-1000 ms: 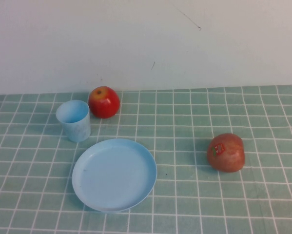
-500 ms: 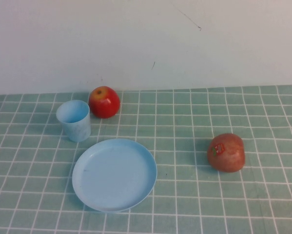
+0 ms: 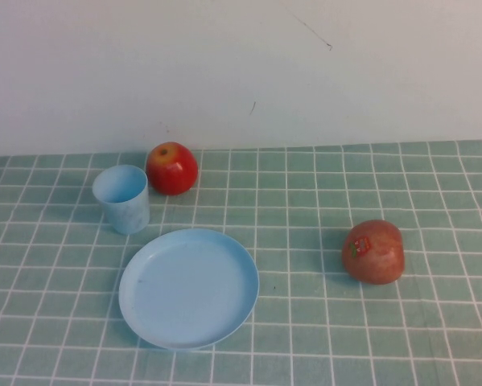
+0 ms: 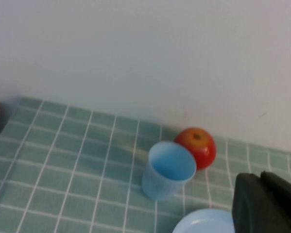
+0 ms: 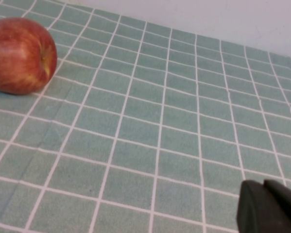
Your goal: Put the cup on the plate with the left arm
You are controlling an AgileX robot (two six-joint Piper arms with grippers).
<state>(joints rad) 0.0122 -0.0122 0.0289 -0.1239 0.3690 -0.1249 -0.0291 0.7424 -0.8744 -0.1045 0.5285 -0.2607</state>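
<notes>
the cup [image 3: 121, 199] stands upright on the green checked tablecloth [image 3: 305, 322] at the left of the high view, open mouth up, apart from the plate and not yet on it. just behind it and to its right sits a shiny red apple [image 3: 172, 168], close beside the cup and perhaps touching it; the angle leaves that unclear. nearer the camera and a little right of the cup lies the plate [image 3: 188, 287], flat on the cloth with nothing on it. well to the right rests a second, duller red apple [image 3: 373, 251] with a small sticker on its skin.

neither arm shows in the high view. in the left wrist view the cup [image 4: 167, 170] and the shiny apple [image 4: 197, 146] sit ahead, and only a dark piece of the left gripper [image 4: 266, 204] pokes into the corner, above the plate's rim [image 4: 203, 222]; i cannot tell how its jaws stand. the right wrist view shows the dull apple [image 5: 20, 55] on the cloth and a dark corner of the right gripper [image 5: 269, 208], well away from it; its jaws cannot be told either.
</notes>
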